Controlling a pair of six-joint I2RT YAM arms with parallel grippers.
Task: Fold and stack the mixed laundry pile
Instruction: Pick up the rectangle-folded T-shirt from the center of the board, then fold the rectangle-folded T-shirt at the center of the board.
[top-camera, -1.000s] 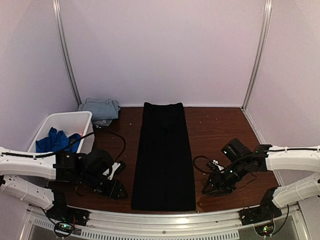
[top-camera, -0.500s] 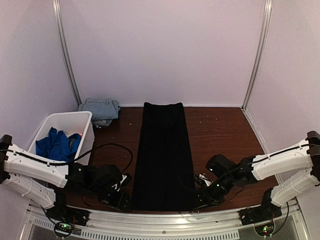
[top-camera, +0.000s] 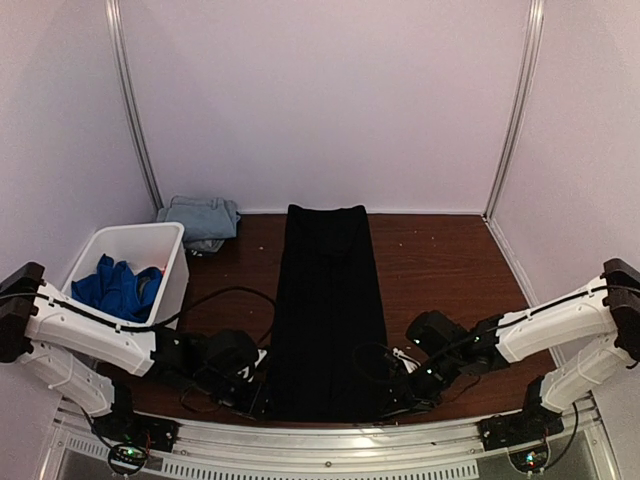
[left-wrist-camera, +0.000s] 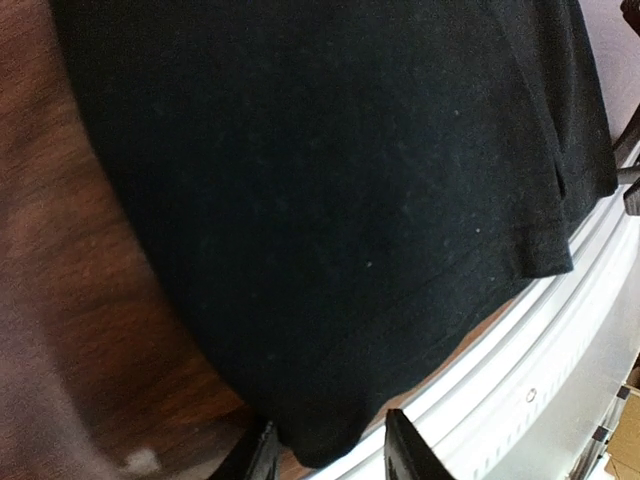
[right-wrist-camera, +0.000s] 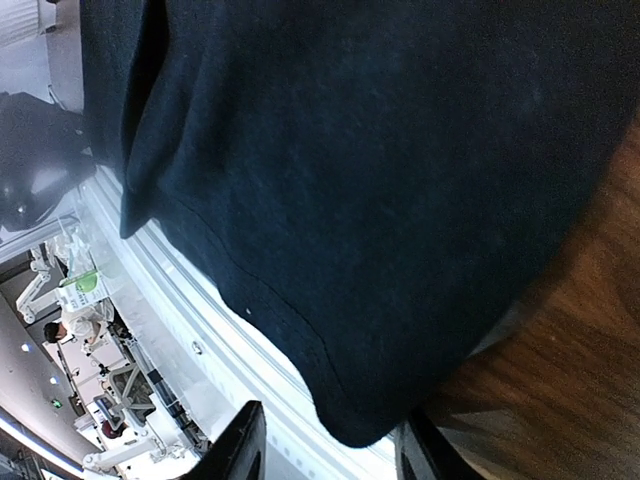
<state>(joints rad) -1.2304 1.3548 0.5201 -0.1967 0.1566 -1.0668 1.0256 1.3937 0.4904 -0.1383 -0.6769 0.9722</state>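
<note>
Both arms had closed in along the table's (top-camera: 440, 260) near edge. The left gripper (left-wrist-camera: 325, 452) and right gripper (right-wrist-camera: 328, 440), both unclenched, each straddled a corner of the black cloth (top-camera: 328, 310) spread mid-table, ready for a fold grasp.

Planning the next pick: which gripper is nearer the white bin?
Left. Left gripper is at the near-left corner of the black cloth, toward the white bin; right gripper is at its near-right corner, across the cloth.
</note>
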